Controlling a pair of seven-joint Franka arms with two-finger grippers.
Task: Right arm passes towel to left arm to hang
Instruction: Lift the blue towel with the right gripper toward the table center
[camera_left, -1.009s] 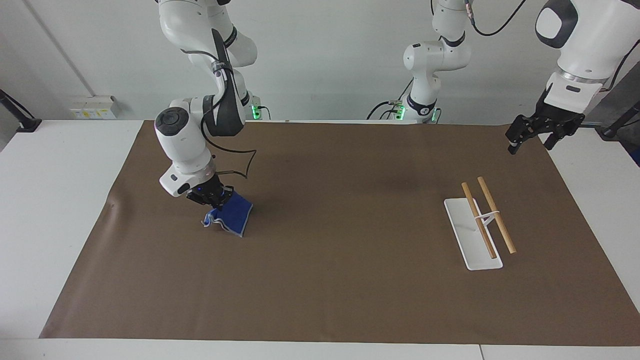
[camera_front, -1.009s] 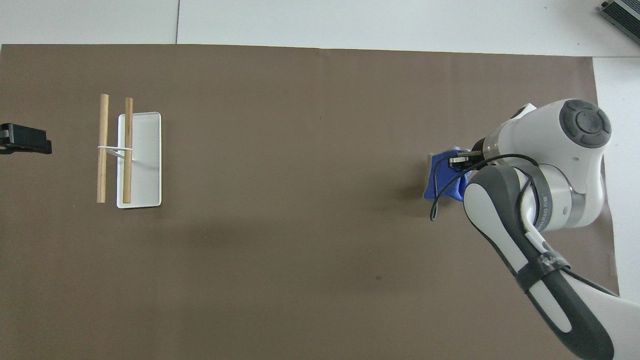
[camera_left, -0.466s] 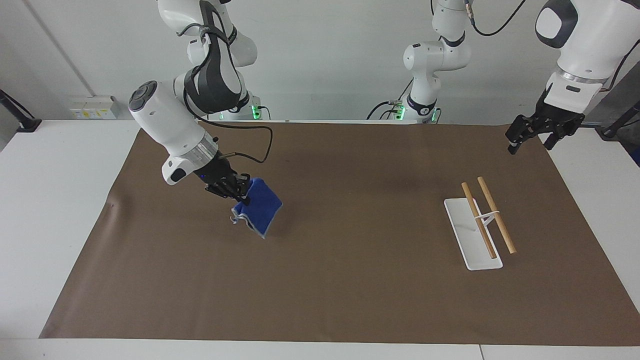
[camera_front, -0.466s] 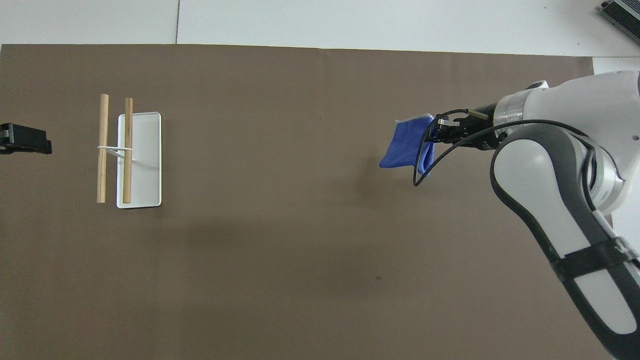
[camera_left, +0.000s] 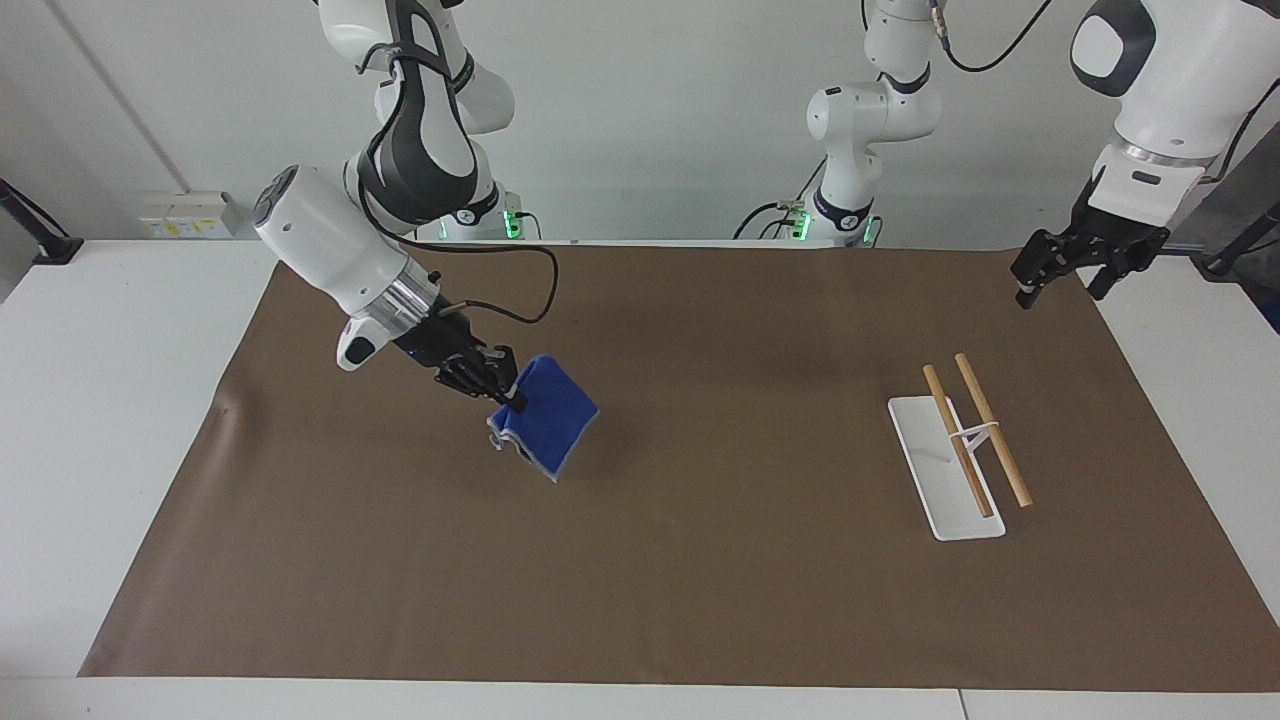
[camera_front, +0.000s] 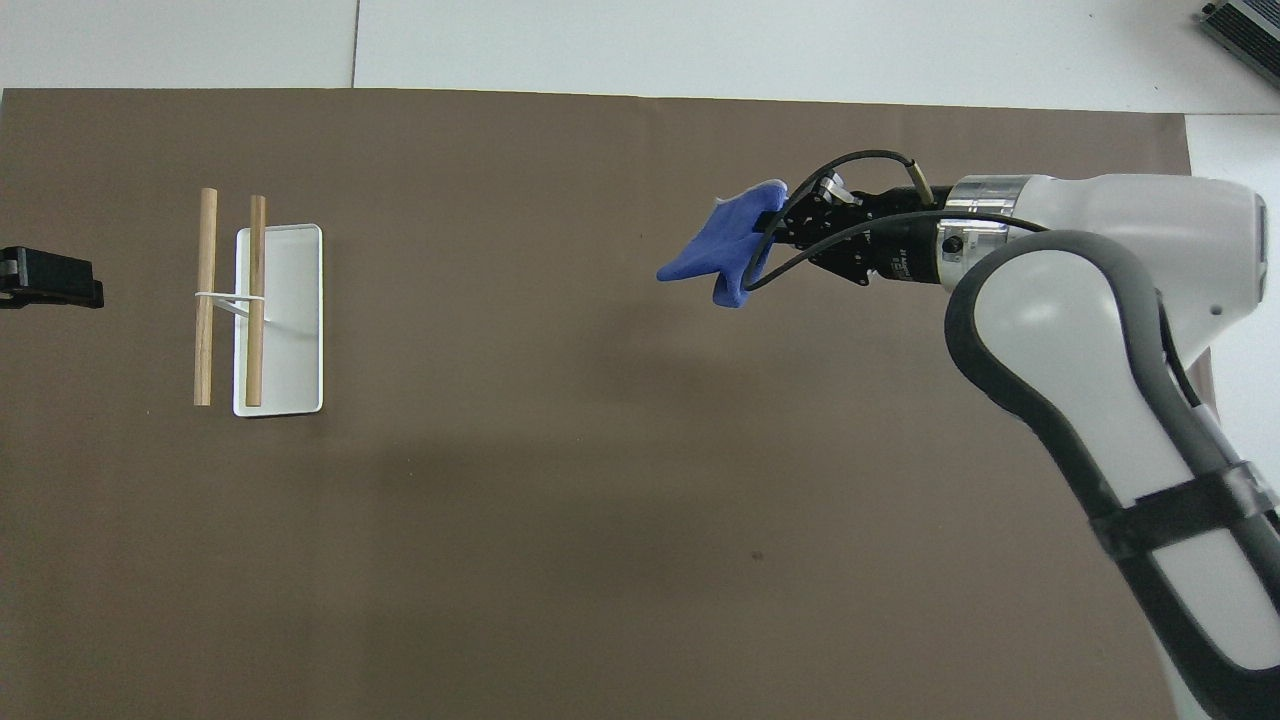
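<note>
One blue towel (camera_left: 545, 415) pinched by right gripper (camera_left: 505, 393), airborne over mat; left gripper (camera_left: 1065, 270) waits, released. Risk: corner grip slipping.

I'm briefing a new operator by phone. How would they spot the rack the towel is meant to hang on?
Start at the brown mat and go toward the left arm's end of the table. The rack stands there alone: a flat white base carrying two parallel wooden rods. It is the only wood on the table.
</note>
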